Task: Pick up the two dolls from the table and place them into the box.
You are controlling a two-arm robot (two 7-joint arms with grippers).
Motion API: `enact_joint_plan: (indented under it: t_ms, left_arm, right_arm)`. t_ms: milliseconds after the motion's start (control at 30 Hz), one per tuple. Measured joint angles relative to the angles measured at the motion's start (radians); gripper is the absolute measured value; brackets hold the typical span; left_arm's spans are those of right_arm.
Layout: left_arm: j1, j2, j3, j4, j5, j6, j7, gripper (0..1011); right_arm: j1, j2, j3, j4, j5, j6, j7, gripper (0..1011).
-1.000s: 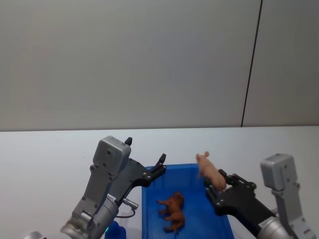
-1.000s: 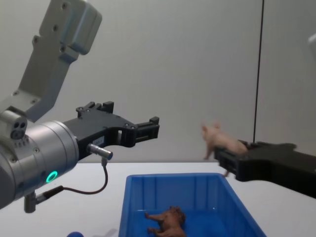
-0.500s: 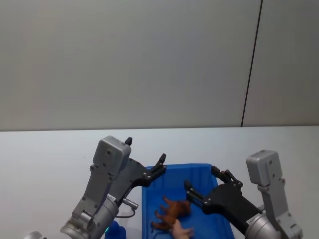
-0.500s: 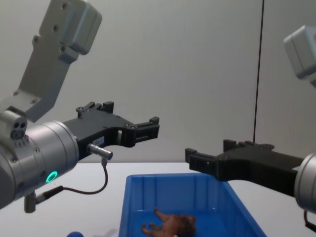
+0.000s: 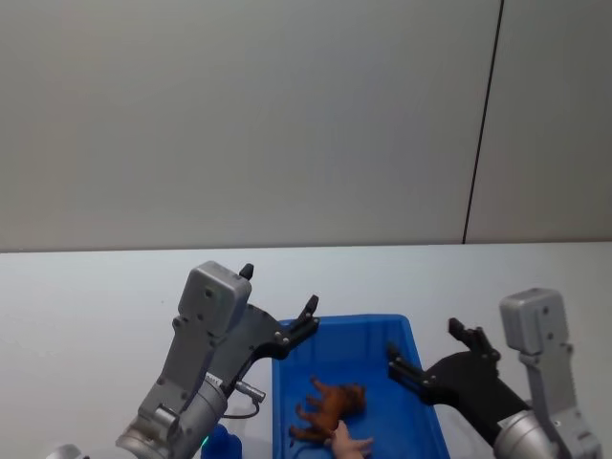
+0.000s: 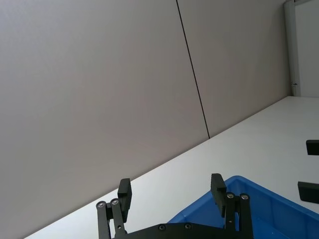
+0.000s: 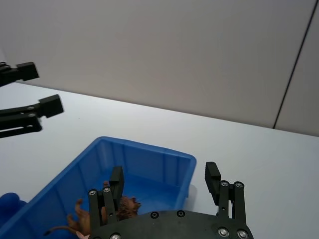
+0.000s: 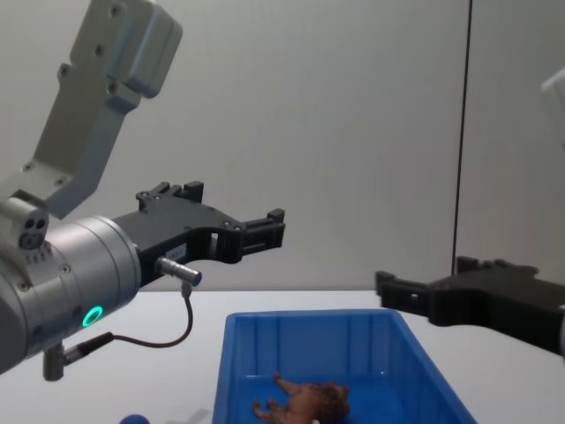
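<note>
Pulling back to the right, the right gripper point(image 5: 426, 349) is no longer carrying the pig point(image 5: 351, 444). A second ago the pig was pinched in its jaws above the far right part of the box point(image 5: 363, 320), and half a second ago the gripper was reaching in over the box's middle. The pig is now lying inside the box at its near end, touching the beast point(image 5: 330, 406). The beast is lying on the box floor about midway across, turned a little from how it lay before the pig dropped.

Now the right gripper is hovering above the box's right rim with its jaws spread wide and nothing between them. Over the far left corner of the box, the left gripper point(image 5: 279, 292) is hanging where it was a second ago, its jaws also wide apart and empty. The box is sitting on the white table point(image 5: 96, 306), between the two arms.
</note>
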Motion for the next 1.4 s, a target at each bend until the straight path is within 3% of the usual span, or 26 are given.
enact_joint_plan:
  t_ms: [333, 833, 1400]
  left_arm:
    - [0.000, 0.000, 0.000, 0.000, 0.000, 0.000, 0.000, 1003]
    - [0.003, 0.001, -0.002, -0.002, -0.003, 0.011, 0.002, 1003]
    - [0.058, 0.044, -0.028, -0.056, -0.085, 0.141, 0.068, 1003]
  right_arm:
    - [-0.031, 0.023, 0.022, -0.029, 0.016, 0.006, -0.069, 1001]
    - [-0.053, 0.038, 0.036, -0.047, 0.027, 0.009, -0.109, 1001]
    - [-0.060, 0.043, 0.040, -0.053, 0.031, 0.011, -0.122, 1001]
